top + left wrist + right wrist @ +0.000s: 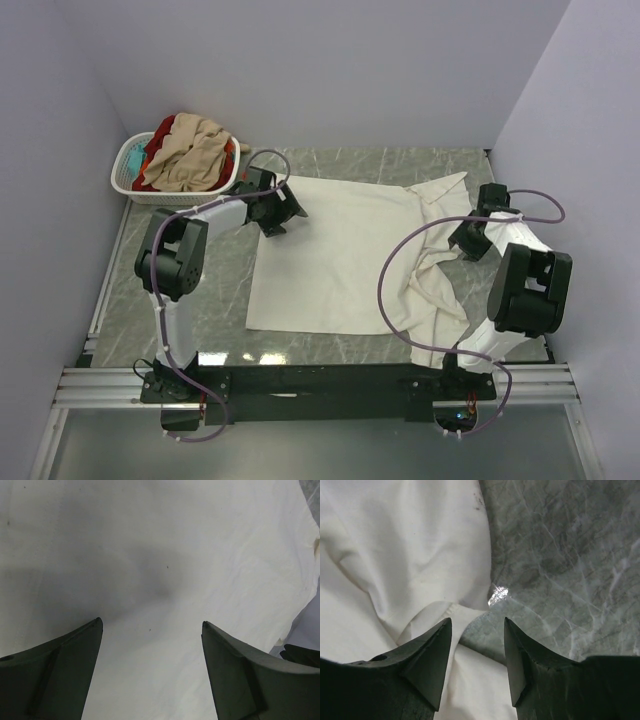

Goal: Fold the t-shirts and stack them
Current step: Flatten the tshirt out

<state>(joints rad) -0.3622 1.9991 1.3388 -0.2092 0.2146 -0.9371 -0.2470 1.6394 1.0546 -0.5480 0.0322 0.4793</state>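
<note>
Your left gripper (151, 625) is hanging wide open and empty over the flat cream-white t-shirt (330, 255), which is lying spread on the marble table (200, 300) with its right side bunched. Your right gripper (477, 622) is hovering part-open, holding nothing, at that bunched edge; whether its tips are touching cloth is hard to tell. Closing there is risking a grab of several layers, or of bare table. The other t-shirts (185, 150) are waiting in the basket (128, 178).

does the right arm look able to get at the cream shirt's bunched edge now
Probably yes: the right gripper hangs open just over the bunched edge of the cream shirt, nothing between.
</note>
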